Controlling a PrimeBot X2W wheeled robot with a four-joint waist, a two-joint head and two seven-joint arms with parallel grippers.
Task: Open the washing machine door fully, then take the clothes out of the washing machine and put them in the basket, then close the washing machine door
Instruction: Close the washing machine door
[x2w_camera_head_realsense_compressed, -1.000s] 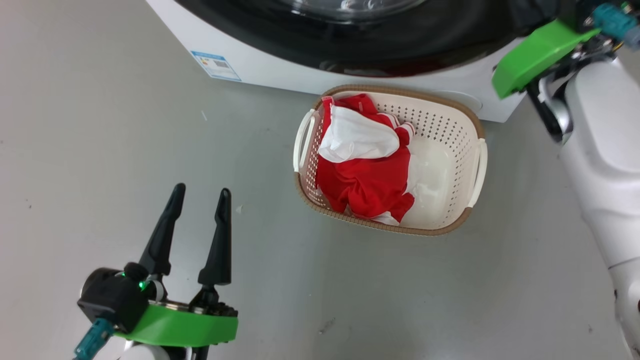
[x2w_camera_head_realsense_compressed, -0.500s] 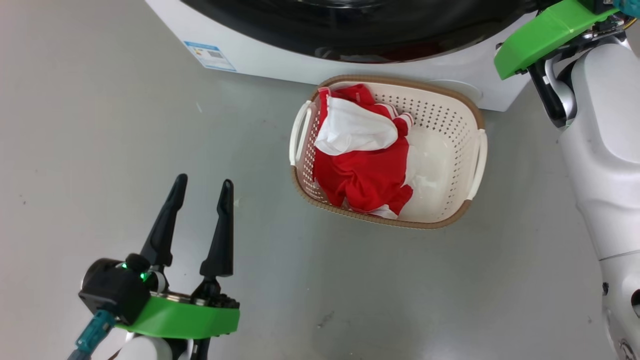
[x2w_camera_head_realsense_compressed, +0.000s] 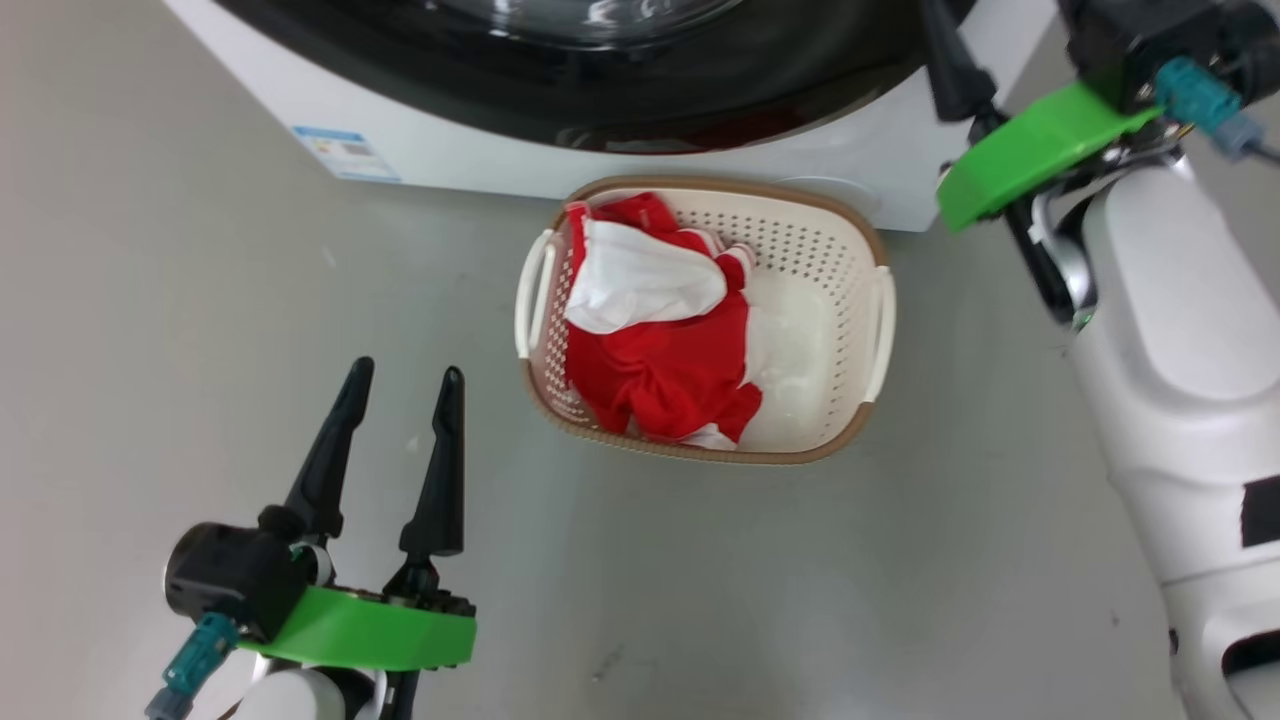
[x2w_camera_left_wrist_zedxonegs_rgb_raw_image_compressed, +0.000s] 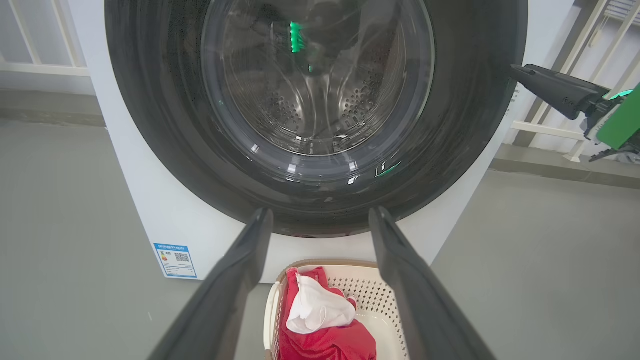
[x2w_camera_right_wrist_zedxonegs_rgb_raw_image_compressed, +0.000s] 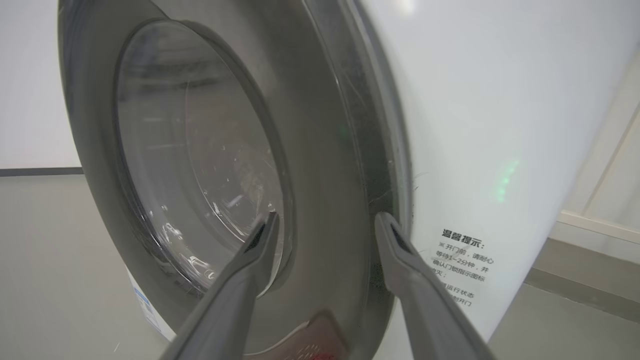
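Note:
The washing machine (x2w_camera_head_realsense_compressed: 480, 160) stands at the top of the head view with its door (x2w_camera_head_realsense_compressed: 700, 90) lying flush against the white front. In front of it on the floor is the basket (x2w_camera_head_realsense_compressed: 830, 205), with the red and white clothes (x2w_camera_head_realsense_compressed: 665, 370) piled in its left half. My left gripper (x2w_camera_head_realsense_compressed: 405, 375) hovers open and empty at the lower left, aimed at the door (x2w_camera_left_wrist_zedxonegs_rgb_raw_image_compressed: 150, 125) above the basket (x2w_camera_left_wrist_zedxonegs_rgb_raw_image_compressed: 380, 295). My right gripper (x2w_camera_right_wrist_zedxonegs_rgb_raw_image_compressed: 325, 217) is open beside the door's right rim (x2w_camera_right_wrist_zedxonegs_rgb_raw_image_compressed: 320, 150), holding nothing. One of its fingers (x2w_camera_head_realsense_compressed: 955, 75) shows at the machine's right corner.
A blue label (x2w_camera_head_realsense_compressed: 345, 153) is stuck low on the machine's front left. Bare grey floor (x2w_camera_head_realsense_compressed: 700, 600) surrounds the basket. My right forearm (x2w_camera_head_realsense_compressed: 1170, 350) fills the right edge. A white railing (x2w_camera_left_wrist_zedxonegs_rgb_raw_image_compressed: 550, 131) stands to the right of the machine.
The head camera has shifted, sliding the basket and machine leftward in view. My right gripper has opened, and one of its fingers has come into the head view. The left gripper has moved slightly nearer the basket.

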